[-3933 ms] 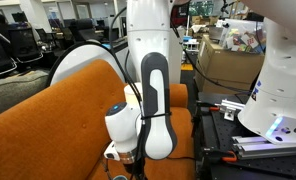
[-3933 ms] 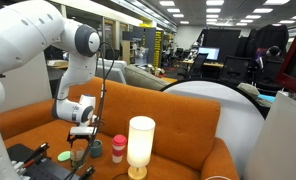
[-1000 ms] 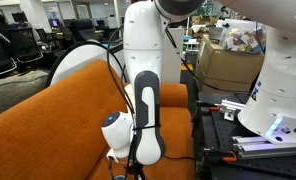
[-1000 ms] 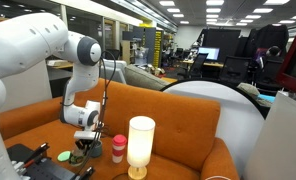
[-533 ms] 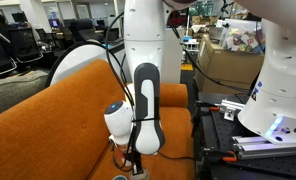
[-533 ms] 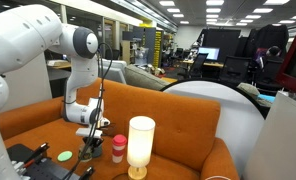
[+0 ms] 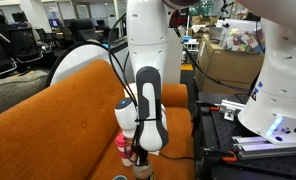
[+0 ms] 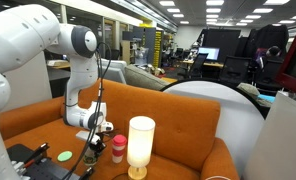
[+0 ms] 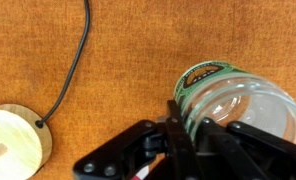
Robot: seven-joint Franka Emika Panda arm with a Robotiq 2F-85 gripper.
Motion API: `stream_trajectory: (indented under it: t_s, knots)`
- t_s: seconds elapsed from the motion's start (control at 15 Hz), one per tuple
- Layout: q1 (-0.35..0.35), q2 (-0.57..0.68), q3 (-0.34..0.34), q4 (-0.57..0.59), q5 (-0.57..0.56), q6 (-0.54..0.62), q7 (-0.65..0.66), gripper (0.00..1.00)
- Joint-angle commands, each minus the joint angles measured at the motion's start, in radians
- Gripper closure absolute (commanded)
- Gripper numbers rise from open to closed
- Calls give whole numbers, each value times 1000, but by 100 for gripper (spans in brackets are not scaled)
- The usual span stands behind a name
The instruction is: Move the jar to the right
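In the wrist view the jar point(image 9: 233, 100) shows as a clear-walled round pot with a green printed band below its rim, above the orange sofa. My gripper point(image 9: 180, 118) is shut on its rim, one black finger inside and one outside. In an exterior view the gripper point(image 8: 100, 129) hangs just left of the white cup with a pink cap point(image 8: 118, 148), and the jar shows just below it. From the opposite side the gripper point(image 7: 138, 158) is low in front of the sofa back, partly hidden by the arm.
A glowing cream lamp point(image 8: 140, 143) stands right of the pink-capped cup; its round wooden base point(image 9: 13, 145) and black cable point(image 9: 73, 60) show in the wrist view. A green disc point(image 8: 64, 156) lies at the left. The orange sofa back point(image 8: 178, 130) rises behind.
The gripper, now shut on the jar, has moved to the right toward the pink-capped cup and come down slightly.
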Motion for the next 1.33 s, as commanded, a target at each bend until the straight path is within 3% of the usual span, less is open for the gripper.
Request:
stream_trajectory:
  t_s: [0.0,0.27,0.33,0.73,0.8,1.0,1.27]
  knots:
    - [-12,-35,-15,-64,77,51,53,98]
    - [-50,-37,-24,-91,131,86,58,98]
    - [-24,0,-39,-50,119,61,48,90]
    - [-36,-1,-35,-52,124,71,54,90]
    - [-51,11,-25,-42,133,82,60,98]
    - [-130,64,17,3,166,118,73,98]
    - [-173,127,32,42,209,167,88,98]
